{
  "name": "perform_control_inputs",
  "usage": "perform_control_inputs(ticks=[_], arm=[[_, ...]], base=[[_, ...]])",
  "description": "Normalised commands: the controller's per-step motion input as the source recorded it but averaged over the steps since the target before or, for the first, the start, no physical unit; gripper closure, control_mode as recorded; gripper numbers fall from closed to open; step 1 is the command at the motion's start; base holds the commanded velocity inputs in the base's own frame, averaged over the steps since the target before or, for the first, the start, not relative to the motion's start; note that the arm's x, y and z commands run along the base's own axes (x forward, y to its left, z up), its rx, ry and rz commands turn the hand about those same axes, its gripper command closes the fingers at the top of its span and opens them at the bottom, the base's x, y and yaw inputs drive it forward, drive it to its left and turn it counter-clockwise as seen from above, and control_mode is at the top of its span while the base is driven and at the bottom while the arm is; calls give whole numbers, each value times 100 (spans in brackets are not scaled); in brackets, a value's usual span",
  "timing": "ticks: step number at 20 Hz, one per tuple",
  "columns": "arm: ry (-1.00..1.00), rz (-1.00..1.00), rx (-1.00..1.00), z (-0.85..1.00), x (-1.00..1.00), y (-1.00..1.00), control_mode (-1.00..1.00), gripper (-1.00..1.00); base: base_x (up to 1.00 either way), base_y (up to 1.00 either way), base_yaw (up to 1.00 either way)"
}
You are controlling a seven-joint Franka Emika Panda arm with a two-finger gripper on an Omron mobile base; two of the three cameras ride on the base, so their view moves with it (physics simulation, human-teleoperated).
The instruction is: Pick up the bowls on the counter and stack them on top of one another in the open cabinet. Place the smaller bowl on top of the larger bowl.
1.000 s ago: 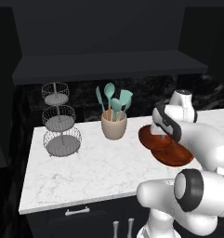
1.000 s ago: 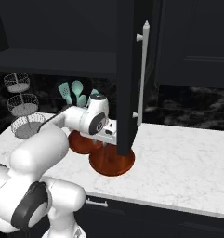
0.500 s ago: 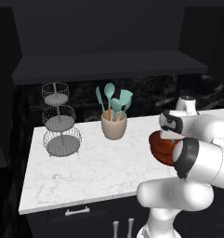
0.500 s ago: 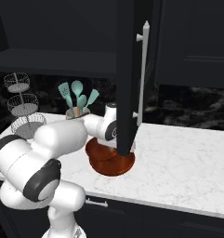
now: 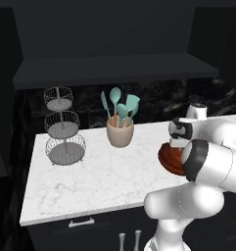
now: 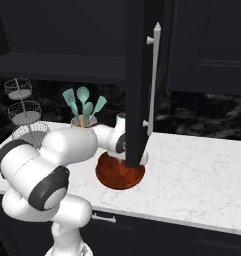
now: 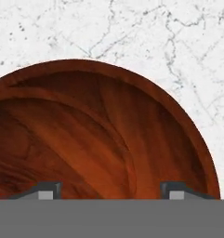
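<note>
The larger bowl, wide and glossy reddish-brown, sits on the white marble counter. In the hand view its inside spreads below my gripper, which hovers over it, open, with the fingertips far apart and holding nothing. In the left base view a reddish-brown bowl edge peeks out beside my arm; I cannot tell which bowl it is. The smaller bowl sits inside the larger one. The open cabinet's dark shelf floor runs above the counter.
The cabinet's open door with its long handle hangs in front of my hand in the right base view. A beige utensil cup and a three-tier wire basket stand stand at the counter's back left.
My arm has swung right and my gripper now hovers over the larger bowl. The smaller bowl has moved into the larger one.
</note>
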Motion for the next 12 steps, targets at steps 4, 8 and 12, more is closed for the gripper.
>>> perform_control_inputs(ticks=[4, 8, 12], arm=[[1, 0, 10, 25, -37, -94, -100, -100], [1, 0, 0, -34, -2, -55, -100, -100], [0, 0, 7, -42, 0, -4, -100, -100]], base=[[0, 0, 0], [0, 0, 0], [0, 0, 0]])
